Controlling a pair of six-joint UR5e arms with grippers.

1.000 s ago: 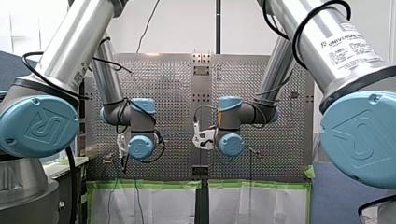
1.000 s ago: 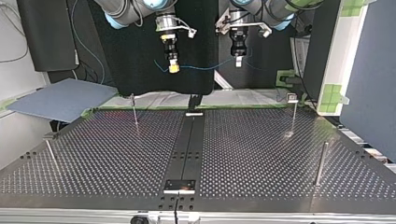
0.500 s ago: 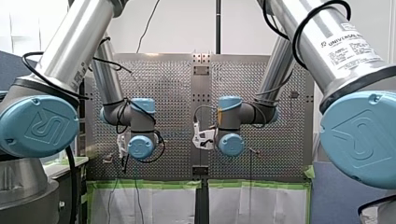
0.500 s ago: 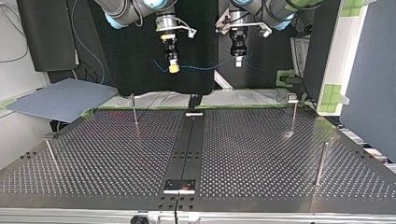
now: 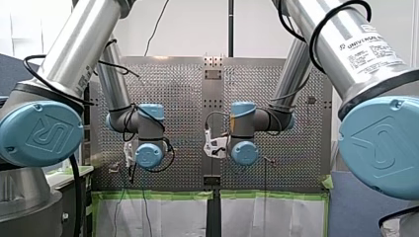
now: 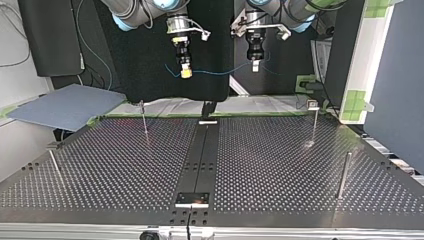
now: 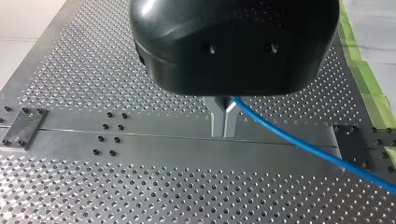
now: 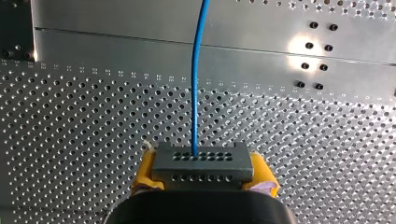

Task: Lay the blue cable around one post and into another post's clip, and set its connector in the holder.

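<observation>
1. Blue cable (image 6: 216, 72): hangs in the air over the far edge of the table, touching no post. In the top view it runs from 9 o'clock to 3 o'clock with a slight sag, strung between the two grippers.
2. Connector (image 8: 202, 167): a grey block with two rows of small holes. The cable enters the middle of its face. It is off the table, carried at the cable's 9 o'clock end.
3. My right gripper (image 8: 203, 173): its yellow pads (image 8: 145, 173) press on both sides of the connector, clamping it.
4. My left gripper (image 7: 223, 122): the metal fingers are drawn together on the cable, which leaves them to one side. In the top view it holds the 3 o'clock end.
5. Posts, top view, read from the table's middle: 10 o'clock post (image 6: 144, 120), 2 o'clock post (image 6: 314, 124) with a small pale block on top, 3 o'clock post (image 6: 343, 176) and 9 o'clock post (image 6: 55, 165). All stand upright, well below the cable.
6. Table (image 6: 280, 165): perforated, with a dark central strip (image 6: 200, 155) running from 12 to 6 o'clock.
</observation>
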